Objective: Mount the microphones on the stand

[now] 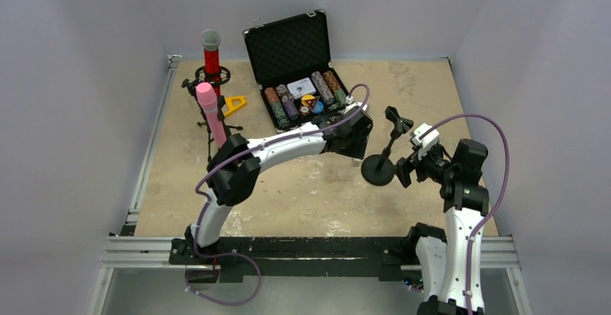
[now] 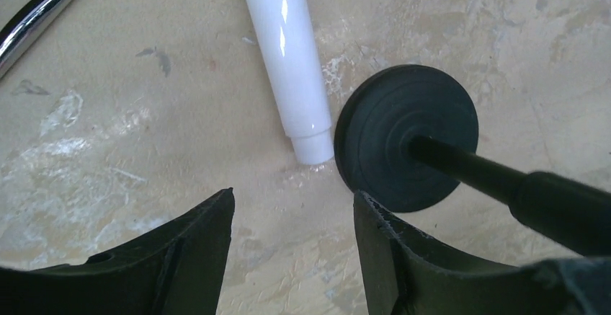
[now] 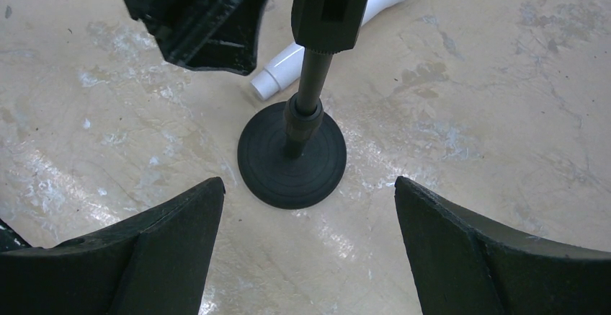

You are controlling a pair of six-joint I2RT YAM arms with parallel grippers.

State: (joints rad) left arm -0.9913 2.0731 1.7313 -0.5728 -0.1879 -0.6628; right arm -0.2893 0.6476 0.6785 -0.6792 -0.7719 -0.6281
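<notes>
**Left pincer** (image 2: 294, 196): released, jaws partly apart with nothing between them, poised low over the surface (image 2: 130, 135).

**White microphone** (image 2: 284, 48): lies flat just ahead of the left pincer's fingertips, with its narrow tail end nearest them. It is not yet between the jaws. Its body is glossy, smooth and round.
- Risk: jaws closing here would meet air or only the tail tip. A pinch that near the end may squirt the microphone forward or let it roll.

**Stand base** (image 2: 403, 135): a black disc ahead and to the right of the left pincer, touching or all but touching the microphone's tail. Its post slants back close past the right-hand finger.
- Risk: a finger advancing on that side could nudge the post or base and tip the stand, which looks light.

**Right pincer** (image 3: 308, 185): released, jaws wide, facing the stand base from the opposite side and gripping nothing.
- Risk: the stand is unbraced, so any shove from the microphone will likely shift it.

**Pink microphone** (image 1: 209, 113) and **red microphone** (image 1: 211, 59): well away to the left pincer's left, both upright and apparently already mounted.
</notes>
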